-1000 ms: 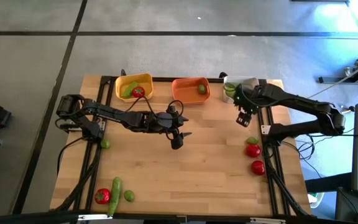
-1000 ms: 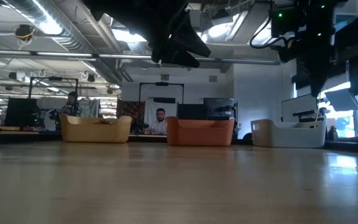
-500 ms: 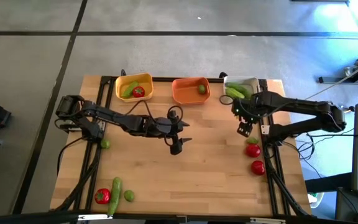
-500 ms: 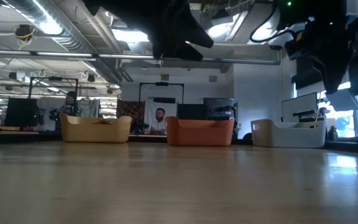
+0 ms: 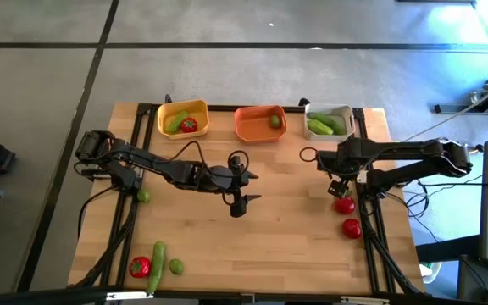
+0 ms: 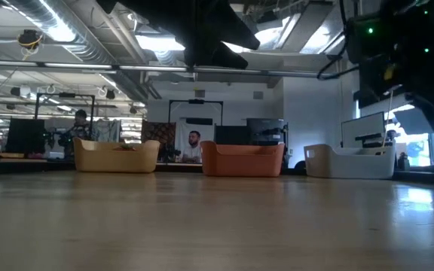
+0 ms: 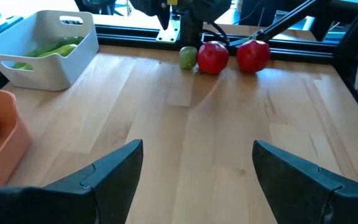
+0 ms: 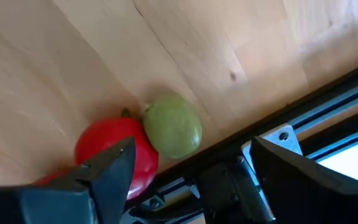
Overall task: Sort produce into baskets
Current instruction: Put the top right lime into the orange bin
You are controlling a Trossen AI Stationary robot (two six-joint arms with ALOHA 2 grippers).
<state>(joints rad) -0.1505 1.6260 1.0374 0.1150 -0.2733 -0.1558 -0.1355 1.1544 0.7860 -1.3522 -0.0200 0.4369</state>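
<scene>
Your right tool (image 5: 337, 187) hangs near the table's (image 5: 286, 237) 3 o'clock edge, fingers apart and empty, directly over a lime (image 8: 173, 126) that touches a red tomato (image 8: 118, 157); a second tomato (image 5: 351, 227) lies just beyond, towards 4 o'clock. Your left tool (image 5: 240, 203) hovers over bare wood at the table's centre, its fingers (image 7: 104, 177) also spread with nothing between them.

Look at what is already sorted along the 12 o'clock edge. The yellow basket (image 5: 182, 117), towards 11 o'clock, holds a tomato (image 5: 188, 125) and a green piece (image 5: 174, 124) beside it, so that tub looks mixed and you may want to check it. The orange basket (image 5: 260, 122) at 12 o'clock holds one lime (image 5: 274, 121). The white basket (image 5: 329, 121), towards 1 o'clock, holds cucumbers (image 5: 322, 126).

Left on the table, as far as you can see: the three pieces under the right tool, a lone lime (image 5: 143, 196) by the 9 o'clock edge, and a cluster at 7 o'clock made of a tomato (image 5: 139, 267), a cucumber (image 5: 157, 261) and a lime (image 5: 176, 266). By my count you are under halfway, with seven pieces still loose.
</scene>
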